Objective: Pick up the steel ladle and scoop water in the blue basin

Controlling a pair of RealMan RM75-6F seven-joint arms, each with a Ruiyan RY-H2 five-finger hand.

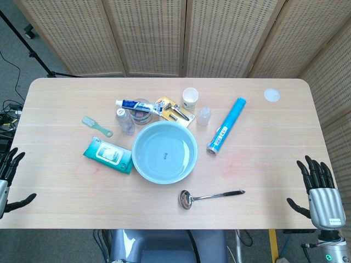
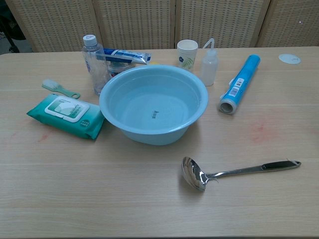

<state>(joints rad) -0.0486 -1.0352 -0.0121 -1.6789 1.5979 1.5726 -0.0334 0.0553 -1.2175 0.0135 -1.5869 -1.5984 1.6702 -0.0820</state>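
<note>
The steel ladle (image 1: 208,196) (image 2: 234,172) lies flat on the table in front of the blue basin (image 1: 164,152) (image 2: 153,103), bowl to the left, dark-tipped handle pointing right. The basin holds clear water. My right hand (image 1: 318,185) hovers at the table's front right corner, fingers spread, holding nothing, well to the right of the ladle handle. My left hand (image 1: 9,181) sits at the front left edge, fingers apart and empty. Neither hand shows in the chest view.
Left of the basin lie a green wipes pack (image 1: 108,155) (image 2: 66,115) and a small brush (image 1: 96,126). Behind it stand a clear bottle (image 2: 94,63), toothpaste tube (image 1: 137,104), paper cup (image 1: 190,98) and squeeze bottle (image 2: 209,64). A blue roll (image 1: 226,125) (image 2: 239,83) lies right.
</note>
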